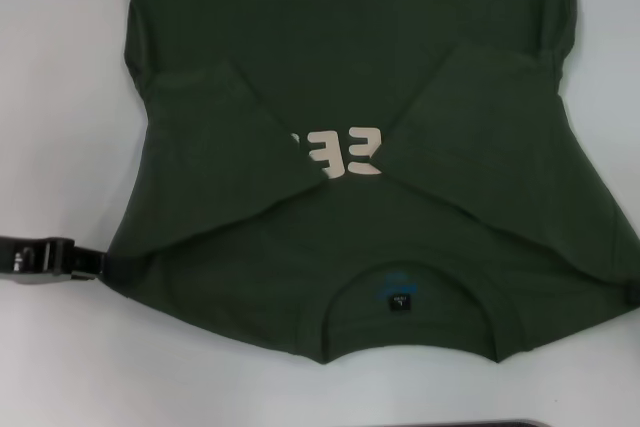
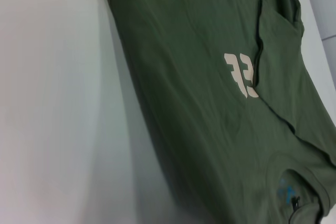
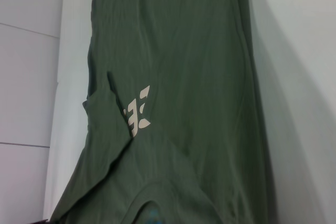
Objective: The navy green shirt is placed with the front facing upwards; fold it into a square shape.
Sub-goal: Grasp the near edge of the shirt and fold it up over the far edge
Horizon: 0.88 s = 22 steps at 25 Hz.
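The navy green shirt (image 1: 350, 57) lies flat on the white table (image 1: 50, 97) with its collar toward me and the small dark neck label (image 1: 398, 302) showing. Both short sleeves are folded inward over the chest: one (image 1: 225, 137) from the left, one (image 1: 500, 127) from the right. They partly cover the cream letters (image 1: 342, 152). My left gripper (image 1: 92, 264) sits low at the shirt's near left shoulder edge. Only a dark sliver of my right gripper (image 1: 633, 292) shows, at the near right shoulder edge. The wrist views show the shirt (image 2: 199, 108) (image 3: 194, 51) and its letters (image 2: 241, 74) (image 3: 139, 114).
White table surface surrounds the shirt on the left, the right and along the near side. A dark strip (image 1: 500, 424) runs along the near edge of the head view. The shirt's hem end runs out of view at the far side.
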Each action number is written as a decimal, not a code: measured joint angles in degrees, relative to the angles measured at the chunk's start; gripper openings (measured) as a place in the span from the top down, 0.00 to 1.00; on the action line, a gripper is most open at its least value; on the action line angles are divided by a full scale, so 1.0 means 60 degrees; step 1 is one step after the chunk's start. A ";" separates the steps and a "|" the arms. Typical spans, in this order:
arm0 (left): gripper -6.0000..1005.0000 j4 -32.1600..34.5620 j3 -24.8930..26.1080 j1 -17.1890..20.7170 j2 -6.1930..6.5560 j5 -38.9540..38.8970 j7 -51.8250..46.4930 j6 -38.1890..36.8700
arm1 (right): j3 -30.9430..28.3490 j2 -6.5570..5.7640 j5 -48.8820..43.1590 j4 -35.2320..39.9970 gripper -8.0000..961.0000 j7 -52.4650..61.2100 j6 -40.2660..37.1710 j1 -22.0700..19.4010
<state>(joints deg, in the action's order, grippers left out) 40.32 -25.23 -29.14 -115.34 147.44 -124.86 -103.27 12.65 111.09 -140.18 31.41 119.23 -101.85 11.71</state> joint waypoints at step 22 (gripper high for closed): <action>0.96 0.0296 0.0192 0.0807 -0.0148 0.0278 0.0401 -0.0613 | -0.0117 0.0046 -0.0035 0.0054 0.95 -0.0330 -0.0452 -0.0348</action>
<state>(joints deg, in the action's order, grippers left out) 42.10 -24.07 -24.30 -116.23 149.11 -122.45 -106.95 11.95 111.37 -140.39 31.73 117.25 -104.56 9.63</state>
